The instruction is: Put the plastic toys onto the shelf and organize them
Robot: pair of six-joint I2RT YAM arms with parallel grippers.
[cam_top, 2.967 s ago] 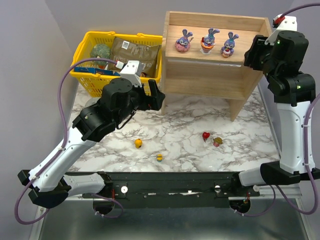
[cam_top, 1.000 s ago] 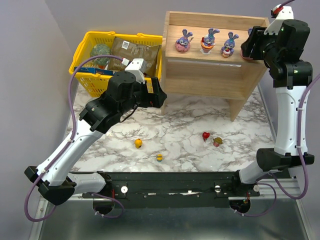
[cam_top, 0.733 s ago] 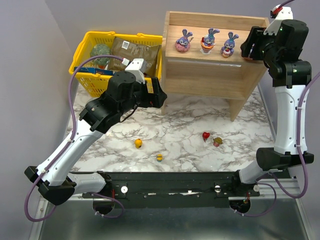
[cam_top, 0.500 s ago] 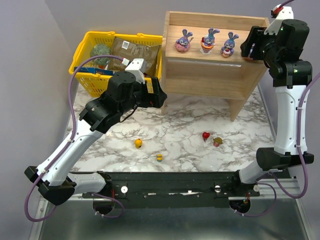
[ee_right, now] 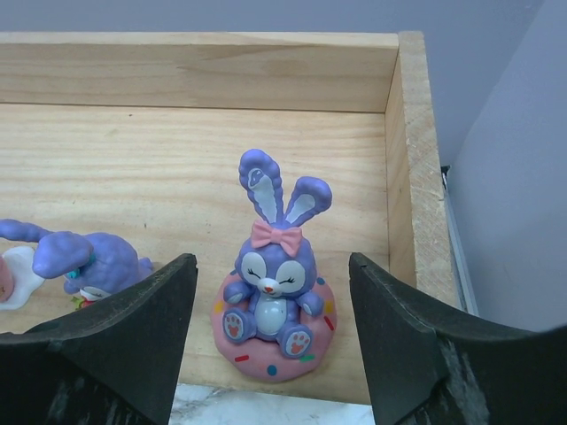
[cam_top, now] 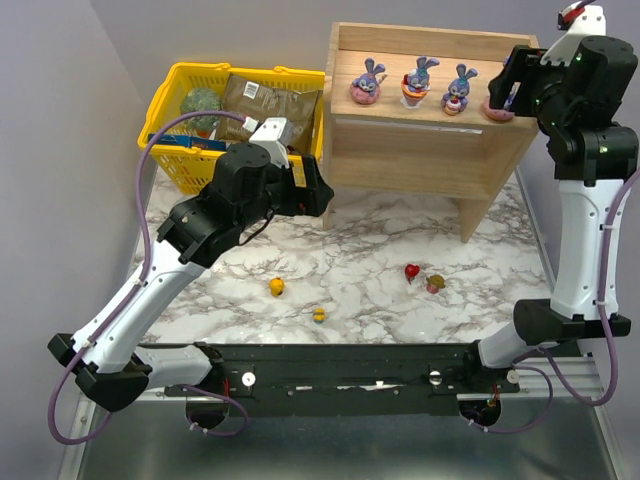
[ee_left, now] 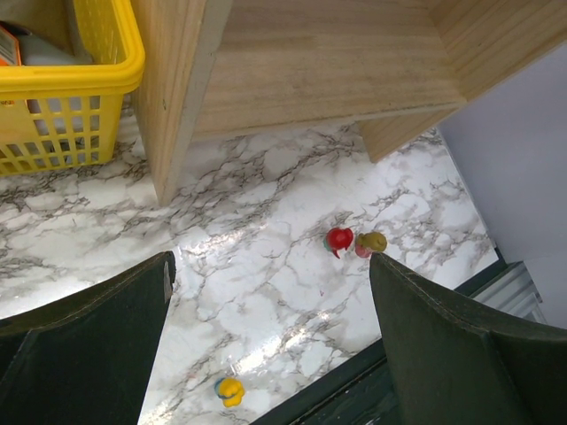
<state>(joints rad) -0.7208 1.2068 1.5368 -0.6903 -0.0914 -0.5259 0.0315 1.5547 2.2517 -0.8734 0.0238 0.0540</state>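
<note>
The wooden shelf (cam_top: 430, 150) carries a row of purple-blue bunnies on its top tier: three (cam_top: 368, 82) (cam_top: 418, 82) (cam_top: 459, 92) and a fourth on a pink base (cam_top: 497, 106) at the right end. In the right wrist view that bunny (ee_right: 273, 297) sits upright on its pink doughnut near the shelf's front edge. My right gripper (ee_right: 271, 292) stands open on both sides of it without touching. Small toys lie on the marble: yellow (cam_top: 277, 287), yellow-blue (cam_top: 319, 314), red (cam_top: 411, 271), tan-pink (cam_top: 435, 284). My left gripper (cam_top: 312, 190) hangs open and empty above the table.
A yellow basket (cam_top: 180, 160) with packets and a green ball stands left of the shelf, close to my left gripper. The shelf's right side wall (ee_right: 416, 177) is close to the fourth bunny. The left wrist view looks under the shelf's lower tier (ee_left: 319, 62).
My right gripper has opened wider, leaving the fourth bunny standing on the shelf. The left arm has not moved.
</note>
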